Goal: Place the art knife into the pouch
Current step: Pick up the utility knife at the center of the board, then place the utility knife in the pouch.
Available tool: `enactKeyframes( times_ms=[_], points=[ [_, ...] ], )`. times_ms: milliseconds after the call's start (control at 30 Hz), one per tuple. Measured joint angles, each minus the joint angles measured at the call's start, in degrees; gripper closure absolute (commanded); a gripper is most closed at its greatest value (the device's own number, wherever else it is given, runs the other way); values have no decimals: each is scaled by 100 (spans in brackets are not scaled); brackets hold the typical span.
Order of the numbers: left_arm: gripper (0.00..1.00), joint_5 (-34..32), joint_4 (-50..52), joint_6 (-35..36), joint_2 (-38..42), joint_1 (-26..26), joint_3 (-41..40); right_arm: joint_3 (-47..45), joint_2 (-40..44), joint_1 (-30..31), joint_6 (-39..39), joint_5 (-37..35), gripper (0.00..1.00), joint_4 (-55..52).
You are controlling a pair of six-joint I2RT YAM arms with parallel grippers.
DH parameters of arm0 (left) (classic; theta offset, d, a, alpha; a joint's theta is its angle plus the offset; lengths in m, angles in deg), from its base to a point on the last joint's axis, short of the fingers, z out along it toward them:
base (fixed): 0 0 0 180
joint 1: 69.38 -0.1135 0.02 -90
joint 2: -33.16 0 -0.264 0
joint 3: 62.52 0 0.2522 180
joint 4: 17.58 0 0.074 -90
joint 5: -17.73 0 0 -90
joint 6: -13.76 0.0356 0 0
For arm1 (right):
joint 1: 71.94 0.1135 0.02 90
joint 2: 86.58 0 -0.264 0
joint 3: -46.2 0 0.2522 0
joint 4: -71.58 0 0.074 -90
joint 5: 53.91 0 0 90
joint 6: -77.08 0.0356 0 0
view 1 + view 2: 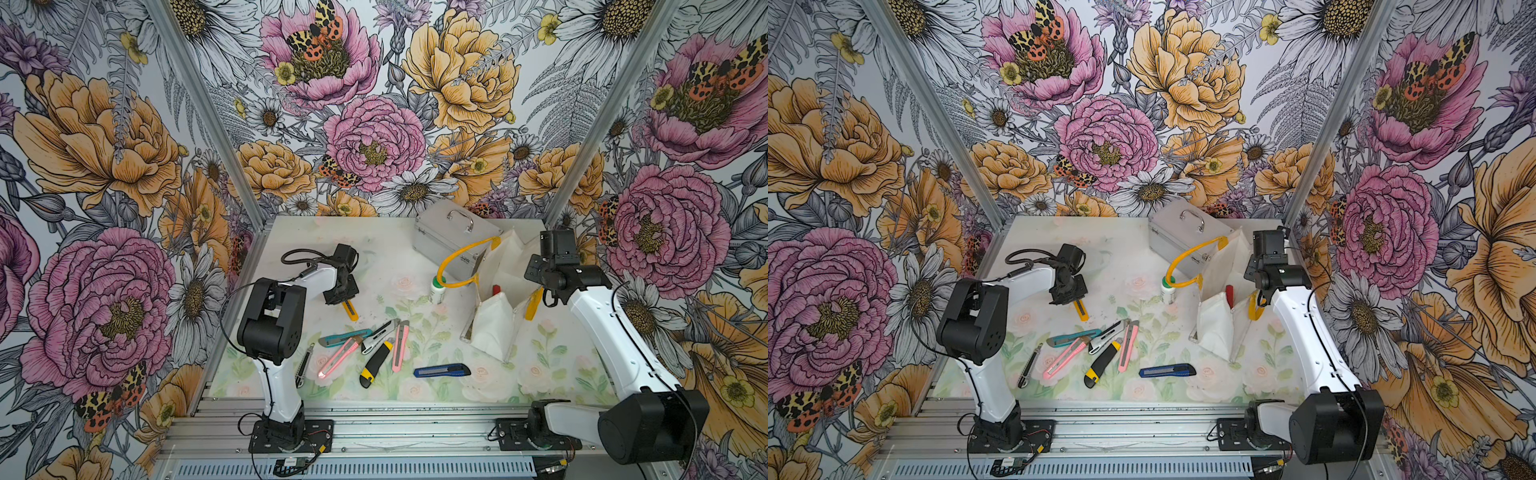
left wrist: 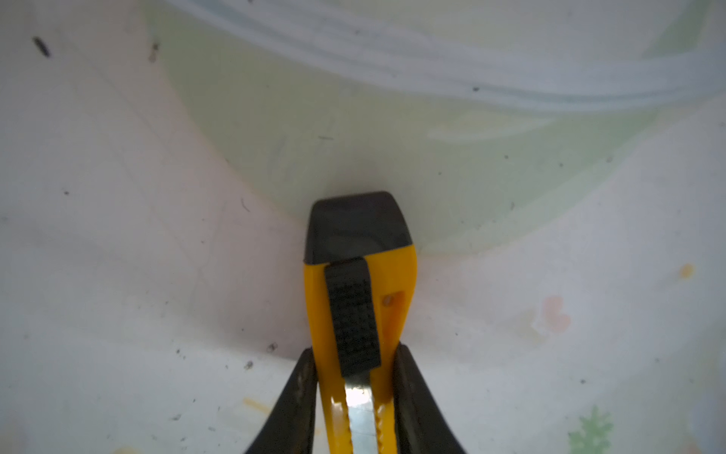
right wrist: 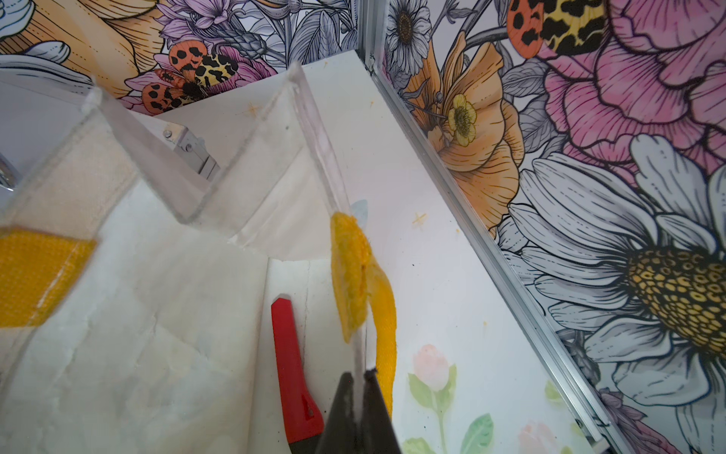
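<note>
Arms reach down: left gripper [image 2: 353,351] pinches yellow art knife [image 2: 361,275], right gripper [image 3: 358,375] pinches pouch [image 3: 157,334] rim.

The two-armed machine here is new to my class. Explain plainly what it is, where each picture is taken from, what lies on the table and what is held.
It is two robot arms, each ending in a claw. Both top views look down on the table; the other two pictures come from cameras on the wrists. The left claw is shut on a yellow knife. The right claw pinches the rim of the open white pouch; a red knife lies inside. Other knives, among them a blue knife, lie loose on the table, near a metal case and a bottle.
</note>
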Motion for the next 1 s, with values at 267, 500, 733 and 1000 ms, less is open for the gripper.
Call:
enactKeyframes(
  times_ms=[267, 500, 733, 1000],
  points=[
    [84, 11, 151, 627, 254, 479, 1276, 0, 0, -2, 2, 0, 100, 2],
    [84, 269, 85, 1292, 9, 1276, 3493, 0, 0, -2, 4, 4, 100, 2],
    [84, 1093, -114, 1893, -1167, 2256, 5919, 0, 0, -2, 2, 11, 100, 2],
    [84, 2076, -245, 1921, -1674, 2833, 6159, 0, -11, -2, -85, 70, 100, 4]
  ],
)
